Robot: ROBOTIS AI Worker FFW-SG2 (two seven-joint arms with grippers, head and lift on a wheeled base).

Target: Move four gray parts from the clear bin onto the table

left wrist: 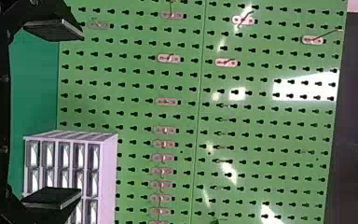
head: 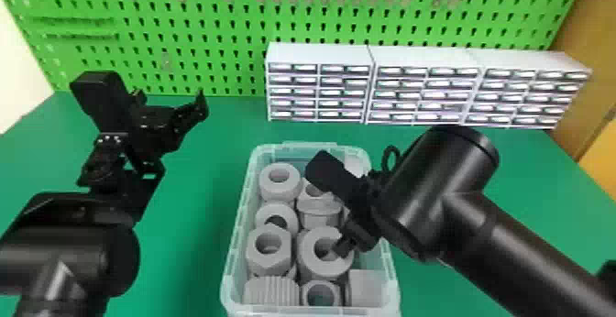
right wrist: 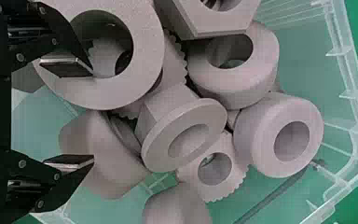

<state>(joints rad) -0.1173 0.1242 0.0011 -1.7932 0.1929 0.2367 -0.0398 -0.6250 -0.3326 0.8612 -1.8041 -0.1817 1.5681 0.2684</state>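
The clear bin (head: 233, 265) stands on the green table, holding several gray parts, among them a hex-shaped part (head: 269, 255) and a ring-shaped part (head: 280, 188). My right gripper (head: 341, 247) is over the bin's right side, one finger overlapping the hole of a large ring. In the right wrist view my right gripper (right wrist: 81, 116) is open, one finger over the large ring (right wrist: 147, 51) and the other beside a rounded part (right wrist: 107, 163); a flanged part (right wrist: 154, 116) lies beyond them. My left gripper (head: 172, 96) stays raised over the table's left side; its fingers (left wrist: 51, 198) stand wide apart.
White drawer cabinets (head: 321, 55) stand at the back right of the table (head: 183, 243), in front of a green pegboard (head: 220, 32). Bare tabletop lies left of the bin. The right forearm crosses the table's right side.
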